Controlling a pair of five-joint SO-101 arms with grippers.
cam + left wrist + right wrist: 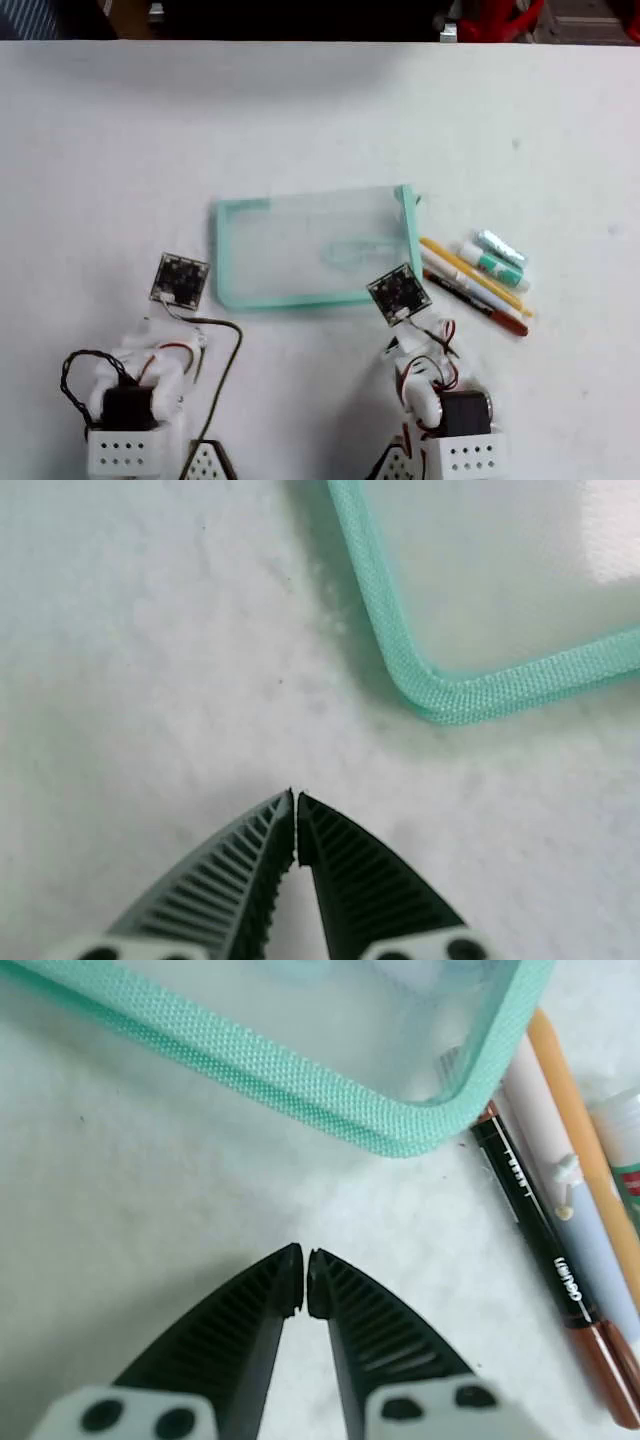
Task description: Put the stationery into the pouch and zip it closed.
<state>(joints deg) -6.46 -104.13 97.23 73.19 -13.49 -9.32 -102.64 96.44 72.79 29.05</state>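
Plainly, left gripper (295, 798) and right gripper (304, 1262) pinch closed, empty, beside the cropped pouch (300, 1084).

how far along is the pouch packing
Nothing looks done yet: the pens and small tubes all lie on the table beside the mint-edged pouch. Nothing is in hand; the left claw and right claw are both shut and empty near its corners. Still to do: load everything, then zip.

A white table (300, 110) spans most of the scene, with a dark strip of room (300, 20) beyond its far edge.
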